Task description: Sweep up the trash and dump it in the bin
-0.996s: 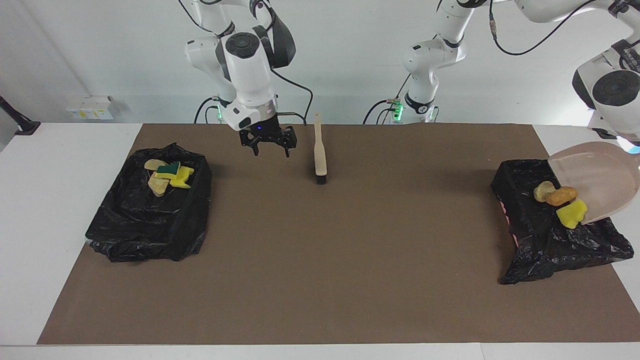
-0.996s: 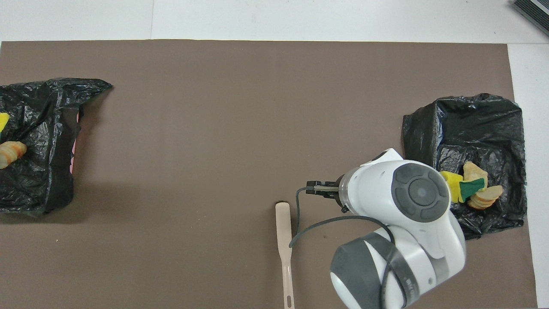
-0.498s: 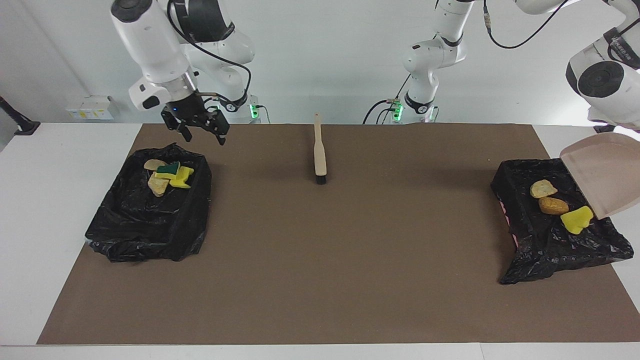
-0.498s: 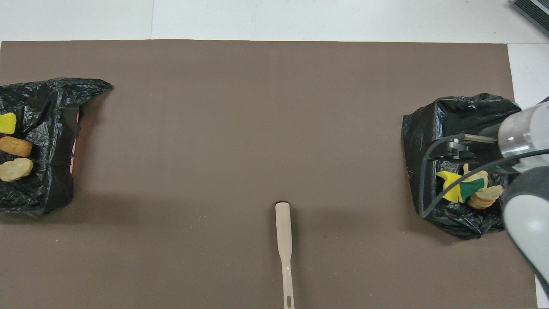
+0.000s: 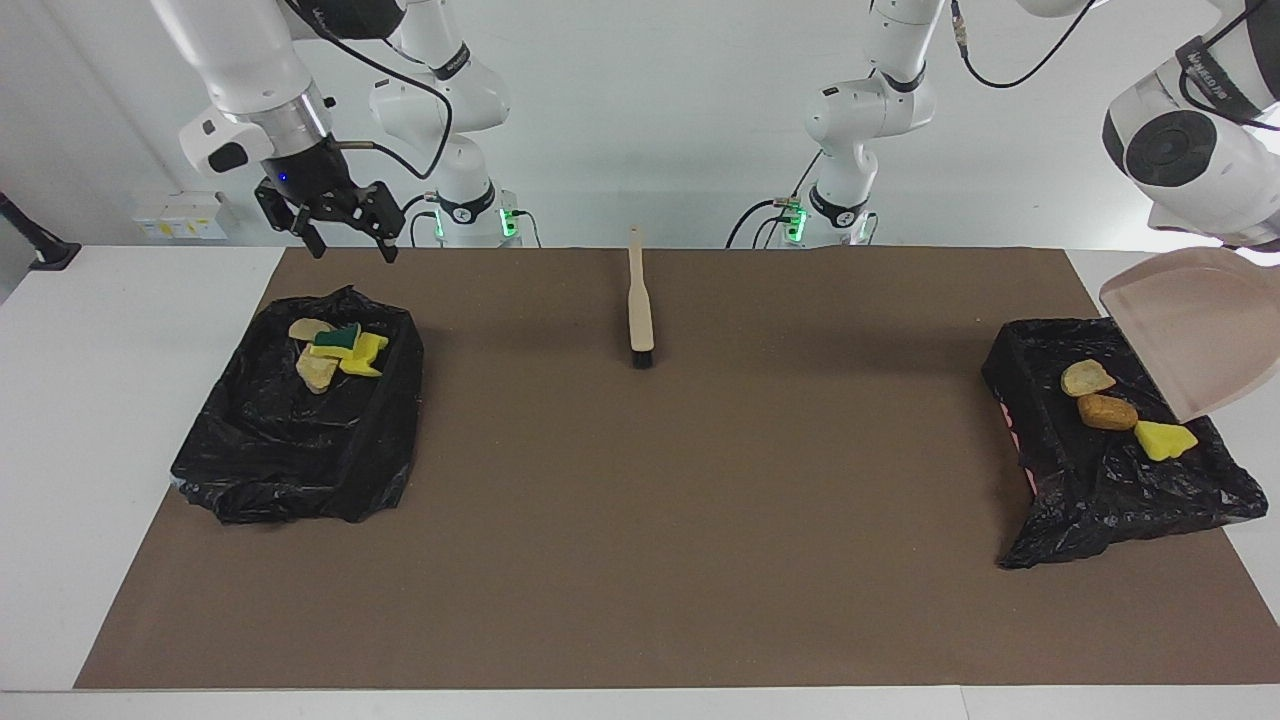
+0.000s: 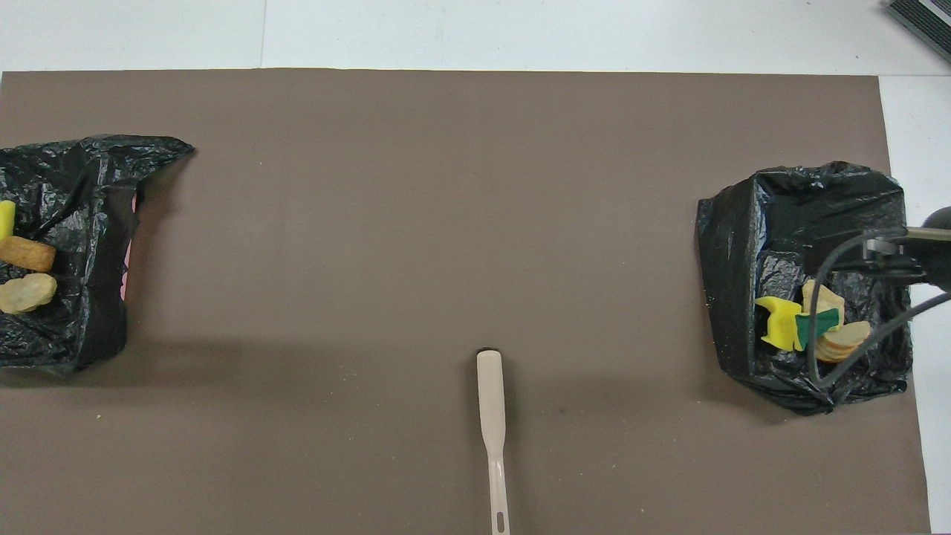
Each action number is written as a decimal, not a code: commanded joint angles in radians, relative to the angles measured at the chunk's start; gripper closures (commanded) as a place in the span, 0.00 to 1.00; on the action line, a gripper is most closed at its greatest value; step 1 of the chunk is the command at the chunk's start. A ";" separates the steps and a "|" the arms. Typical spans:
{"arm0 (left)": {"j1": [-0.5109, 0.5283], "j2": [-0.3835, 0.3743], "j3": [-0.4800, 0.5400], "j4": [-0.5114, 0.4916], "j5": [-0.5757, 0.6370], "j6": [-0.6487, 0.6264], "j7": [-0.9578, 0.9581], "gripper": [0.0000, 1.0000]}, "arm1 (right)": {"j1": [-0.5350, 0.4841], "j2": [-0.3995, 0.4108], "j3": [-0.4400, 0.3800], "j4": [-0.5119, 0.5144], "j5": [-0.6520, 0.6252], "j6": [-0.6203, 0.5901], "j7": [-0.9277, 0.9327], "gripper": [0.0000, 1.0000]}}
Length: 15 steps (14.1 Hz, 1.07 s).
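Observation:
Three trash scraps lie in the black-bagged bin (image 5: pixel 1100 490) at the left arm's end: a tan one (image 5: pixel 1087 377), an orange-brown one (image 5: pixel 1107 411) and a yellow one (image 5: pixel 1165 440). A pink dustpan (image 5: pixel 1195 335) hangs tilted and empty just above that bin's outer rim, held up under the left arm's wrist (image 5: pixel 1190 160); the left gripper itself is cut off at the view's edge. Several more scraps (image 5: pixel 335 352) sit in the other bin (image 5: pixel 290 450). My right gripper (image 5: pixel 352 245) hangs open and empty in the air above that bin's rim.
A wooden-handled brush (image 5: pixel 639 305) lies on the brown mat (image 5: pixel 700 500) midway between the bins, near the robots' edge, bristles pointing away from them. From overhead it shows as a pale handle (image 6: pixel 492 416). White table surrounds the mat.
The right gripper swung from beside the brush up and over to its bin, still open. The left arm raised the dustpan off its bin; the three scraps slid from its lip into the bag.

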 commanded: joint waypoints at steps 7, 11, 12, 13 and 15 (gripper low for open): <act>-0.091 -0.061 0.015 -0.064 -0.577 -0.097 -0.369 1.00 | -0.018 0.011 0.017 0.004 0.037 -0.011 -0.043 0.00; -0.175 -0.067 0.013 -0.110 -0.681 -0.077 -0.628 1.00 | -0.021 0.005 0.016 0.004 0.025 -0.034 -0.043 0.00; -0.190 -0.068 0.013 -0.114 -0.748 -0.071 -0.687 1.00 | -0.024 0.004 0.014 0.002 0.023 -0.034 -0.044 0.00; -0.203 -0.065 0.013 -0.114 -0.787 -0.071 -0.765 1.00 | -0.024 0.002 0.013 -0.003 0.023 -0.033 -0.044 0.00; -0.293 -0.061 0.013 -0.114 -0.803 -0.061 -0.906 1.00 | -0.022 -0.001 0.014 -0.006 0.022 -0.027 -0.044 0.00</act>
